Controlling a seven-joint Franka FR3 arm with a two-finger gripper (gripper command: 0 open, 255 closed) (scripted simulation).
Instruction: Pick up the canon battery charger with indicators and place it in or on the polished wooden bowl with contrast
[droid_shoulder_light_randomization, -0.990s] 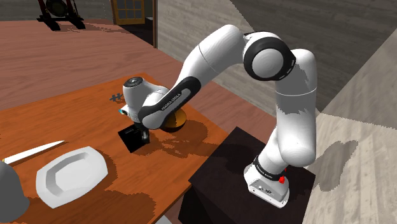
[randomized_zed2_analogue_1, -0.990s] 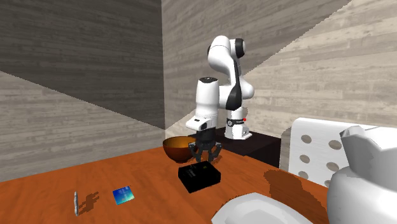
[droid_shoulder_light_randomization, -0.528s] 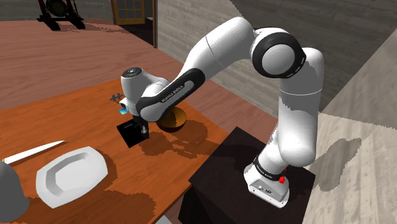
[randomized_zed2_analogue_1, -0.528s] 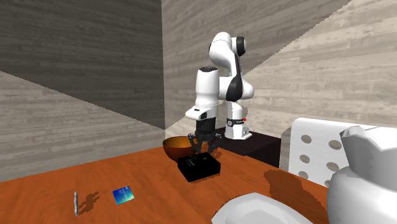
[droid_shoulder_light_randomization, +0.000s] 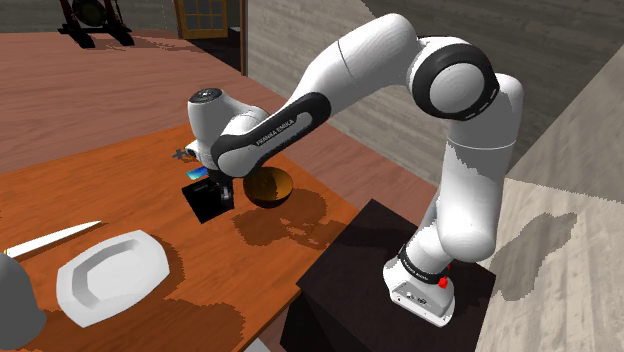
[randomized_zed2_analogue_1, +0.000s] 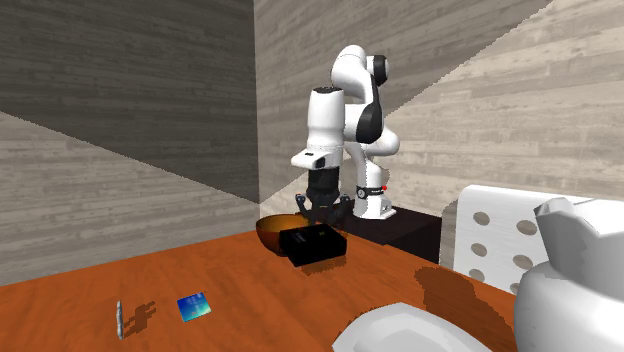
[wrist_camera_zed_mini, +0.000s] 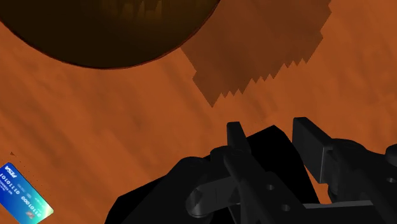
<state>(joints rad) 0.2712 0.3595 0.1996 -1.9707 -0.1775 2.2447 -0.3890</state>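
Observation:
My black gripper is shut on the black battery charger, a flat dark box held a little above the orange-brown table. In the second exterior view the charger hangs under the gripper, just in front of the brown wooden bowl. The bowl stands on the table right beside the charger, on the shoulder view's right. In the wrist view both fingers clasp the charger, with the bowl's dark rim ahead of the gripper.
A blue card lies on the table near a small grey jigsaw-shaped piece. A white plate, a white knife and a grey rounded object sit toward the shoulder view's lower left. The dark stand borders the table.
The gripper has closed on the charger and raised it straight up off the table. The arm's upper links have risen with it.

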